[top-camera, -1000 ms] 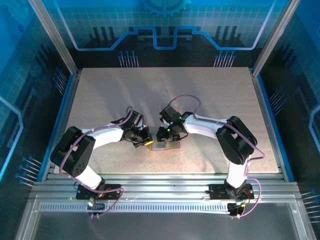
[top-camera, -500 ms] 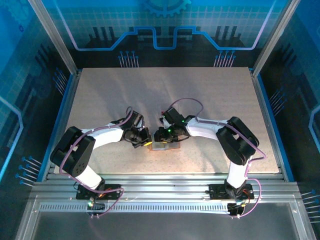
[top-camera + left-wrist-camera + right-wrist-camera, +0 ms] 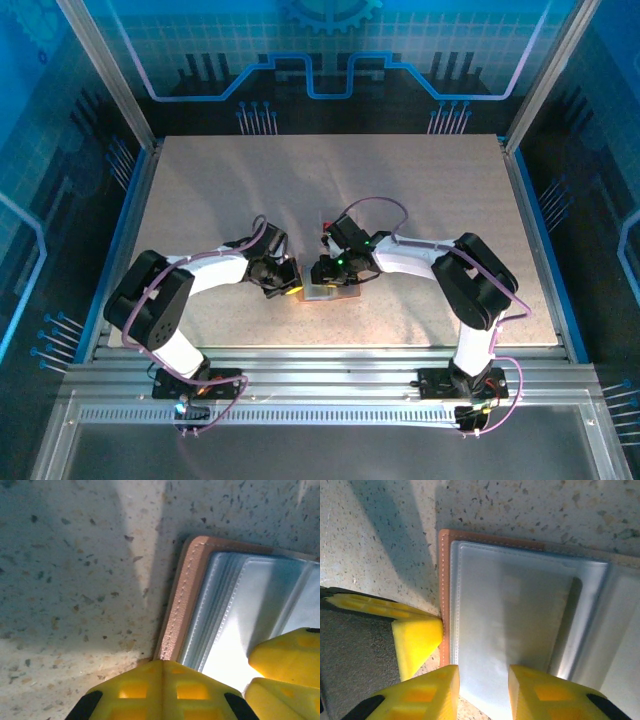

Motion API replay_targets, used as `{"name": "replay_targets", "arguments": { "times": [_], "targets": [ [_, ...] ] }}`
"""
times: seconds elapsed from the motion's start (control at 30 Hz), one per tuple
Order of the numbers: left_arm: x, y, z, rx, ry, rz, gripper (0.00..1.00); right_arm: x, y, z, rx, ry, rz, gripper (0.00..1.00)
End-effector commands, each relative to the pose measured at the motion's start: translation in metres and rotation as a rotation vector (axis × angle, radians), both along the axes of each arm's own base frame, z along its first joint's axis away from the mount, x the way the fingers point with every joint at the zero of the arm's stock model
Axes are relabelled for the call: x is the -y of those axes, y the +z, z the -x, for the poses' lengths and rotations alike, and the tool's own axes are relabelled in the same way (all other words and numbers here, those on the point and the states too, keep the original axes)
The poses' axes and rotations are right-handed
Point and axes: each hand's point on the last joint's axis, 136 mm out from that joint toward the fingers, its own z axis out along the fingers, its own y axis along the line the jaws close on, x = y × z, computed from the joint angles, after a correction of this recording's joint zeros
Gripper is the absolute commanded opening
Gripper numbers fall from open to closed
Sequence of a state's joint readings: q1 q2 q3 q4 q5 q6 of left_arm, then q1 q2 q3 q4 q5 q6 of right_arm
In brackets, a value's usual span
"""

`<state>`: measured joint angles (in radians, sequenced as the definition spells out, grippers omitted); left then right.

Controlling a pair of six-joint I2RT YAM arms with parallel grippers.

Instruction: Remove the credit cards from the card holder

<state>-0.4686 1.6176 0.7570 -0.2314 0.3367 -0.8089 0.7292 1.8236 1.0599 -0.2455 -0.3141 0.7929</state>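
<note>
Card holder [image 3: 520, 605] lies open; left gripper [image 3: 161, 672] clenched at its rim, right gripper [image 3: 480, 680] seemingly released.

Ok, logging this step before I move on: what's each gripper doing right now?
Left gripper: shut, tips against the card holder's brown rim.
Right gripper: partly open over the card holder's pale inside, nothing visibly gripped.

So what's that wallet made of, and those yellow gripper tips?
The card holder has a tan rim that looks like leather or imitation: pebbled grain, stitched seam. Its inner sleeves seem clear glossy plastic, catching glare. The left gripper looks like matte moulded plastic, with recessed squares.
</note>
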Motion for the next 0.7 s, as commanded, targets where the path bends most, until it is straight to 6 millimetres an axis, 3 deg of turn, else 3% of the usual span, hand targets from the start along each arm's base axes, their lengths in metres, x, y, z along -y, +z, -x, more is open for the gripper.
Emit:
{"name": "replay_targets", "arguments": {
  "times": [0.0,0.33,0.67],
  "targets": [
    [-0.003,-0.007,0.006,-0.023,-0.017,-0.036,0.03,0.015,-0.007,0.001,-0.010,-0.021,0.042,0.32],
    [-0.006,-0.008,0.007,-0.023,-0.010,-0.042,0.03,0.025,-0.003,-0.001,0.000,-0.045,0.029,0.32],
    [-0.003,0.006,0.000,0.018,-0.009,-0.028,0.02,0.027,-0.004,-0.002,-0.019,-0.078,-0.046,0.32]
  ]
}}
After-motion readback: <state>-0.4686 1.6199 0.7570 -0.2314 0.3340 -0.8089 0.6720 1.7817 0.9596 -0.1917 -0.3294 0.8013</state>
